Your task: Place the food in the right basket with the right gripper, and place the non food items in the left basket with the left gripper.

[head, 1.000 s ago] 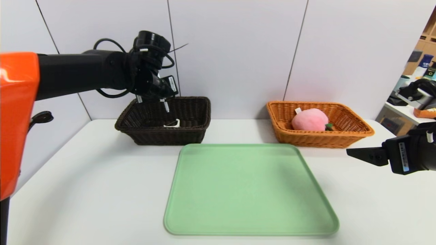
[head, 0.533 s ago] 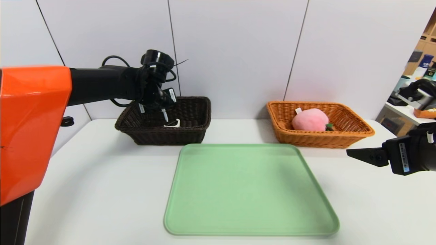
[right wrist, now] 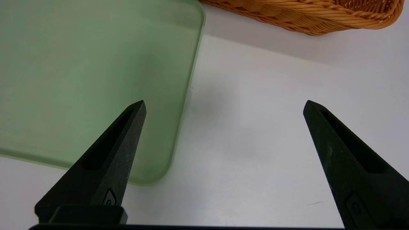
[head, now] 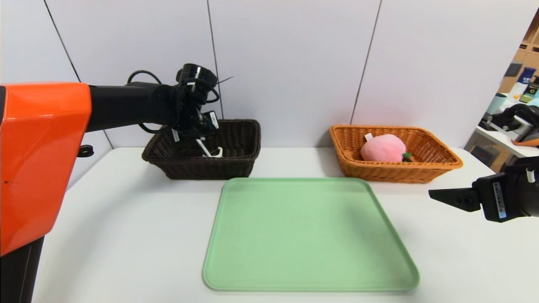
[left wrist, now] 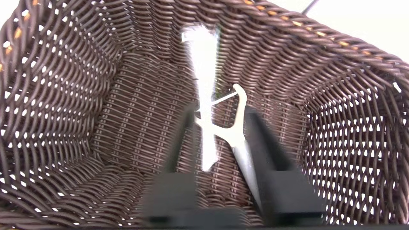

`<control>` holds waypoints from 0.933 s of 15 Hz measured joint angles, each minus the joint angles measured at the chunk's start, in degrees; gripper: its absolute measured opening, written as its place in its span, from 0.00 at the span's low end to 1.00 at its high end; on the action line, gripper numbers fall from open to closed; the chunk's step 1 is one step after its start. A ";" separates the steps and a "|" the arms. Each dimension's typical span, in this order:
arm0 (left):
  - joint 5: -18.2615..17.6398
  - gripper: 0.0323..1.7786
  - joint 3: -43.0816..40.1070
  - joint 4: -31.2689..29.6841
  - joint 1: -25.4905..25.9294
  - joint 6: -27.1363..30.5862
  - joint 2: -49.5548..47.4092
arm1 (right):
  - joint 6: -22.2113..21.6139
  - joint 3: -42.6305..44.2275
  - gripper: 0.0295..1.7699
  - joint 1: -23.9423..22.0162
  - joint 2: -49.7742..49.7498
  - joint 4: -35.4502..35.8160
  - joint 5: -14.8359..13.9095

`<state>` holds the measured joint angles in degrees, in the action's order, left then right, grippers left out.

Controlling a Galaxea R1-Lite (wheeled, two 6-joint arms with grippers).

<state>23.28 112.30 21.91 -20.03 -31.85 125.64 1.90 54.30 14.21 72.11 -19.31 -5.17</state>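
Observation:
My left gripper (head: pixel 194 131) hangs over the left basket (head: pixel 202 169), a dark brown one at the back left. In the left wrist view its jaws (left wrist: pixel 219 108) stand apart, open. The white pen (left wrist: pixel 203 80) shows blurred below them, loose inside the left basket (left wrist: pixel 64 95). It slants across the peeler (left wrist: pixel 238 127), which lies on the basket floor. From the head I see the pen (head: pixel 203 148) leaning beside the peeler's white head (head: pixel 215 152). The pink plush peach (head: pixel 382 148) rests in the right basket (head: pixel 438 162). My right gripper (head: pixel 436 195) hovers open at the table's right side.
A green tray (head: pixel 307 235) lies on the white table in front of both baskets. In the right wrist view my right gripper (right wrist: pixel 223 103) hangs over bare table beside the tray's corner (right wrist: pixel 153 172), with the orange basket's wall (right wrist: pixel 303 16) beyond.
My left arm dipped toward the dark basket and its jaws parted. The pen has left the jaws and now slants in the basket. My right gripper sank slightly.

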 joint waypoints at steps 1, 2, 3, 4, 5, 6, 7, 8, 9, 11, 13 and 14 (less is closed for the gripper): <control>0.02 0.41 0.02 0.00 0.00 0.02 0.00 | -0.01 0.00 0.96 0.00 -0.02 0.00 0.05; 0.02 0.48 0.05 0.02 0.00 0.07 0.00 | 0.00 -0.02 0.96 0.00 -0.04 0.00 0.10; 0.02 0.53 0.07 0.02 0.00 0.07 -0.02 | 0.00 -0.05 0.96 0.00 -0.04 0.00 0.07; 0.09 0.58 0.10 0.02 0.00 0.11 -0.04 | -0.01 -0.06 0.96 0.00 -0.04 0.10 0.07; 0.06 0.63 0.11 -0.02 0.00 0.16 -0.24 | -0.04 -0.06 0.96 0.00 -0.04 0.27 0.10; 0.00 0.67 0.13 -0.06 0.00 0.29 -0.74 | -0.09 -0.06 0.96 -0.05 -0.04 0.55 0.05; -0.24 0.70 0.13 -0.13 0.00 0.63 -1.63 | -0.15 0.06 0.96 -0.22 -0.04 0.66 0.02; -0.94 0.74 0.13 -0.38 0.13 1.82 -3.06 | -0.30 0.30 0.96 -0.55 -0.06 0.73 0.00; -2.34 0.76 0.13 -0.90 0.52 4.13 -4.78 | -0.23 0.41 0.96 -1.12 -0.15 0.73 0.02; -7.11 0.81 0.10 -3.69 2.78 13.01 -8.87 | -0.17 0.52 0.96 -2.23 -0.67 0.73 0.10; -11.24 0.84 0.02 -8.00 5.40 23.31 -12.57 | 0.13 0.52 0.96 -3.39 -1.57 0.84 0.16; -12.26 0.85 -0.15 -9.46 6.19 27.04 -14.09 | 0.29 0.52 0.96 -3.78 -2.02 1.32 0.18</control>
<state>11.02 112.15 12.45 -13.84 -4.82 111.54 2.19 54.82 10.44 70.08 -17.99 -4.99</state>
